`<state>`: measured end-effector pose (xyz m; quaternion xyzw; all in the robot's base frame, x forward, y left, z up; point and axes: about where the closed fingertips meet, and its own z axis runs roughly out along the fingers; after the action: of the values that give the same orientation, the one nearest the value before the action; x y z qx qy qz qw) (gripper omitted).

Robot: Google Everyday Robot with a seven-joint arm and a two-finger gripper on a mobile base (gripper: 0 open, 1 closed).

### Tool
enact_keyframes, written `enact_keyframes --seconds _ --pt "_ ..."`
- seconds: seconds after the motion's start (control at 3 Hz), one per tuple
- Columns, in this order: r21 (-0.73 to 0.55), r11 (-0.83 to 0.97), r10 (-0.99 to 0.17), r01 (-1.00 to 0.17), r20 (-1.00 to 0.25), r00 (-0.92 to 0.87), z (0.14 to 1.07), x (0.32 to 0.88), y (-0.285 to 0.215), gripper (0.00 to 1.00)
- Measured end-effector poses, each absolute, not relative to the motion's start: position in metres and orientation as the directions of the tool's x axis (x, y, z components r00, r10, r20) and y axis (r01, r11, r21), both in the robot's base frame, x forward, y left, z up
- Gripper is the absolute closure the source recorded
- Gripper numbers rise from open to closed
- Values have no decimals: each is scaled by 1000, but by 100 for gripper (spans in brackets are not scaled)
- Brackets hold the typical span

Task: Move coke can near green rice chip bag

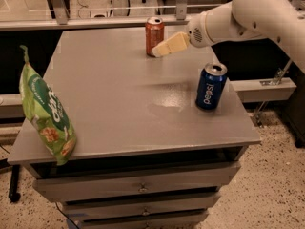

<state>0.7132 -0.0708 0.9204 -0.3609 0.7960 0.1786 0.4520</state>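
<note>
The coke can (153, 33) stands upright near the far edge of the grey table (119, 94), right of its middle. My gripper (162, 48) reaches in from the upper right on a white arm; its cream fingers (171, 44) hover in front of the can, well above the table. The green rice chip bag (46, 112) lies along the table's left front edge, far from the can.
A blue Pepsi can (210, 86) stands upright near the table's right edge, in front of the arm. Drawers (138, 187) sit under the tabletop. A rail (95, 18) runs behind the table's far edge.
</note>
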Motion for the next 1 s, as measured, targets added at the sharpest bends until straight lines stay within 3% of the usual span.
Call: enact_keyframes --seconds 1.0 --pt "-59 681 -323 -730 -919 -227 929 773 -34 0"
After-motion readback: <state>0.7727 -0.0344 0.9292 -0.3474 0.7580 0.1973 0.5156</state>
